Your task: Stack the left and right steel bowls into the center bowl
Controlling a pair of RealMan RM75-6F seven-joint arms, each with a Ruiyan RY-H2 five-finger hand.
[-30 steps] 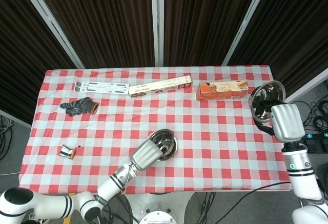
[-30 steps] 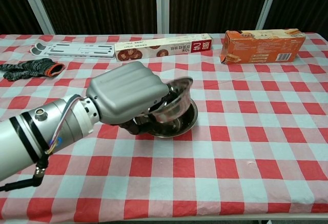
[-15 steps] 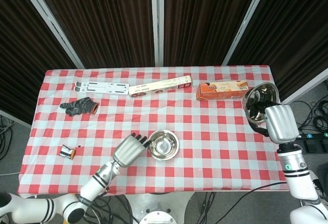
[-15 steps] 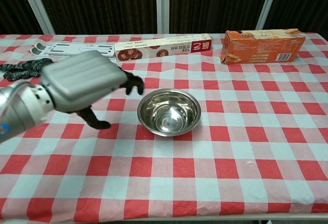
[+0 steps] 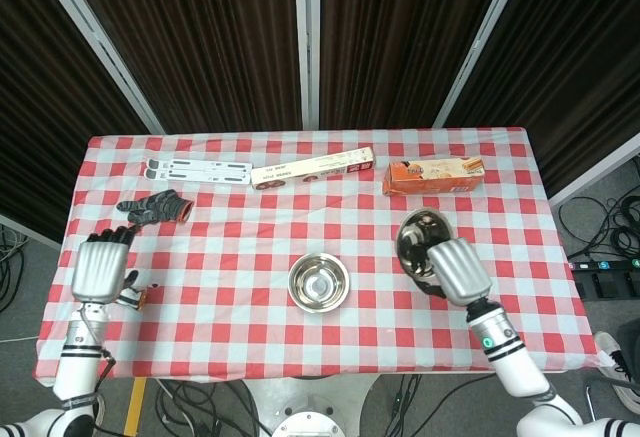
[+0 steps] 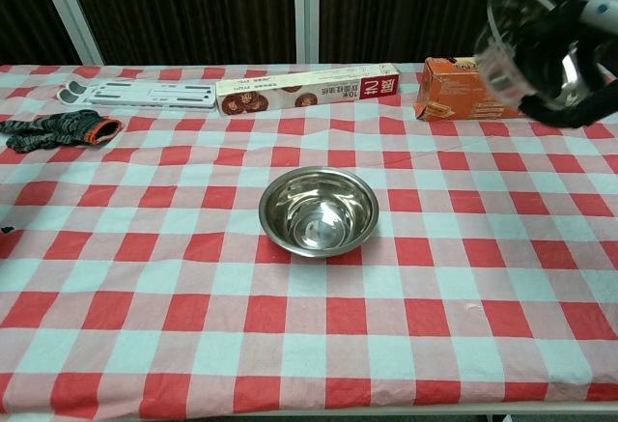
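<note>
The center bowl (image 5: 318,282), a round shiny steel bowl that appeared to have another one nested inside it, sat upright near the middle of the tabletop (image 5: 230,219), which was covered in a red-and-white checked cloth. A second steel bowl (image 5: 421,237) was held up off the cloth by the right hand (image 5: 452,269), tilted on its side so its hollow faced up and toward the hand, and it hung to the right of the center bowl and well apart from it; in the chest view the same bowl showed high at the upper right, in front of the orange carton. The right hand's dark fingers gripped it at the rim. The left hand (image 5: 100,265) hovered over the left edge of the tabletop with its fingers straight and spread, holding nothing, just above a small dark object (image 5: 134,298) lying on the cloth. Along the far side lay a white flat plastic rack (image 5: 197,169), a long narrow printed box (image 5: 312,168) and an orange rectangular carton (image 5: 434,176), and a dark knitted glove with an orange cuff (image 5: 154,207) lay near the left hand.
</note>
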